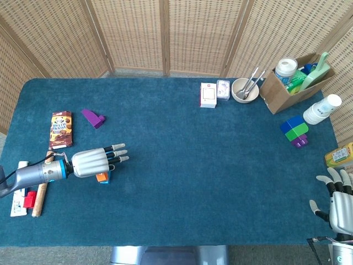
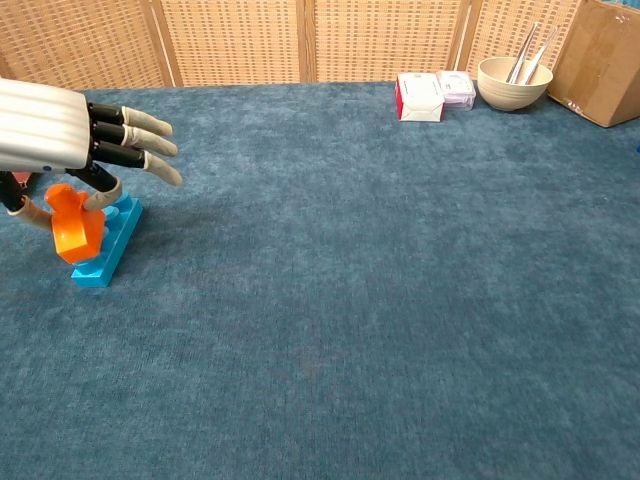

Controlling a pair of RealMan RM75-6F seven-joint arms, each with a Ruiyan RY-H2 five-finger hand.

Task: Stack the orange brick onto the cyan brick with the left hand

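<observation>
My left hand [image 2: 55,130] [image 1: 94,162] hovers at the table's left side and pinches the orange brick [image 2: 75,225] between thumb and a finger, the other fingers stretched out. The orange brick [image 1: 101,177] hangs tilted over the near end of the cyan brick [image 2: 108,246], touching or just above it. In the head view the cyan brick is almost wholly hidden under the hand. My right hand [image 1: 337,201] hovers at the table's near right corner, fingers apart and holding nothing.
A purple block [image 1: 93,117] and a snack packet [image 1: 60,129] lie behind the left hand; a wooden stick [image 1: 42,190] and red-white items lie at its left. A bowl [image 1: 244,90], small boxes [image 1: 208,94], cardboard box [image 1: 292,83], cups [image 1: 322,109] and stacked blocks [image 1: 294,131] stand far right.
</observation>
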